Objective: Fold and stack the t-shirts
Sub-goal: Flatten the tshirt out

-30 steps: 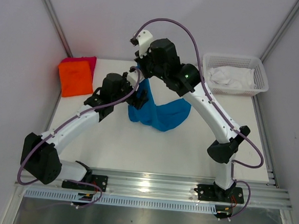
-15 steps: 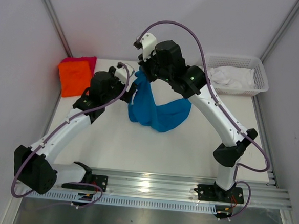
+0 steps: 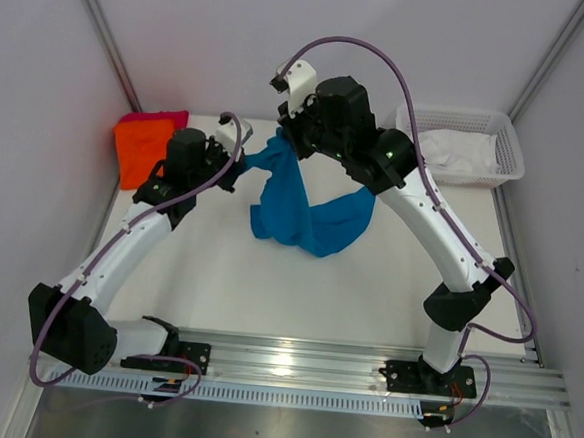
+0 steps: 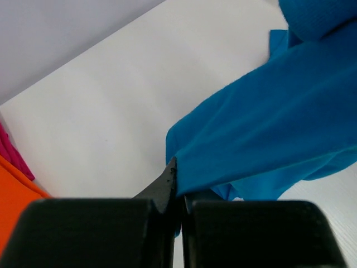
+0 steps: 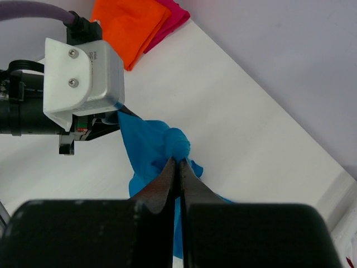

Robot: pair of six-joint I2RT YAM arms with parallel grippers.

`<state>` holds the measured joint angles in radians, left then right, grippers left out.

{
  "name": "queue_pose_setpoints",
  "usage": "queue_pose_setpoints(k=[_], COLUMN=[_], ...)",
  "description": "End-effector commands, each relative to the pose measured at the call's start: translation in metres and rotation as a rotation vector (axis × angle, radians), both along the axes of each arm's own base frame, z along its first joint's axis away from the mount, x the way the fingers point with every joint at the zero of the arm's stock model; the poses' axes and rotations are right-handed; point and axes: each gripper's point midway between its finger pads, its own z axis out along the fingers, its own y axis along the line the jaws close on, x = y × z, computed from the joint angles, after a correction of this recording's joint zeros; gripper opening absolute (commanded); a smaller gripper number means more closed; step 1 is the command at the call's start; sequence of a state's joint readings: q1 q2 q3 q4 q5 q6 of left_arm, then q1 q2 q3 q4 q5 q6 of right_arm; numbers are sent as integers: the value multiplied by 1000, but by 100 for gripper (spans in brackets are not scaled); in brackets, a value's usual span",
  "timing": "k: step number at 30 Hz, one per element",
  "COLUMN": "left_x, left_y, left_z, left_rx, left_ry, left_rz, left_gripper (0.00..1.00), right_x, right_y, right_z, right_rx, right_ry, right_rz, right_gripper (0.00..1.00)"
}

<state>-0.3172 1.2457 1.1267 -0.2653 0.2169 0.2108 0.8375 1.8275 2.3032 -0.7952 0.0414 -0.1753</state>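
The bright blue t-shirt [image 3: 298, 204] hangs bunched above the table's middle, its lower part resting on the surface. My right gripper [image 5: 179, 159] is shut on a knot of the blue t-shirt [image 5: 150, 148] from the side. My left gripper [image 4: 177, 170] is shut on an edge of the blue t-shirt [image 4: 262, 134] and holds that edge out to the left. In the top view the left gripper [image 3: 238, 163] sits left of the right gripper [image 3: 289, 144]. The orange t-shirt [image 3: 146, 154] lies folded on the pinkish-red t-shirt [image 3: 169, 119] at the back left corner.
A white lattice basket [image 3: 462, 119] with white cloth [image 3: 447, 150] inside stands at the back right. Grey walls close in on the table [image 3: 367, 294] at the back and both sides. An aluminium rail [image 3: 302, 365] runs along the near edge.
My left gripper moved back and left, closed on the blue t-shirt's edge and drew it leftward. My right gripper shifted only slightly right with the cloth.
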Motion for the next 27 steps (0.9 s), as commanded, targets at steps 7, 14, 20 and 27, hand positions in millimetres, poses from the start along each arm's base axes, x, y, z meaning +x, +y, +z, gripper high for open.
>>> queue_pose_setpoints(k=[7, 14, 20, 27], left_x=[-9, -25, -59, -67], left_y=[3, 74, 101, 107], left_z=[62, 188, 278, 301], left_rx=[-34, 10, 45, 63], left_ry=[-68, -313, -513, -549], left_rz=[-52, 99, 183, 202], left_gripper=[0, 0, 0, 0], right_x=[-13, -16, -19, -20], right_y=[-14, -10, -4, 2], right_z=[15, -41, -71, -75], right_rx=[58, -6, -7, -8], right_ry=[7, 101, 166, 174], right_rz=[36, 82, 125, 182], right_gripper=[0, 0, 0, 2])
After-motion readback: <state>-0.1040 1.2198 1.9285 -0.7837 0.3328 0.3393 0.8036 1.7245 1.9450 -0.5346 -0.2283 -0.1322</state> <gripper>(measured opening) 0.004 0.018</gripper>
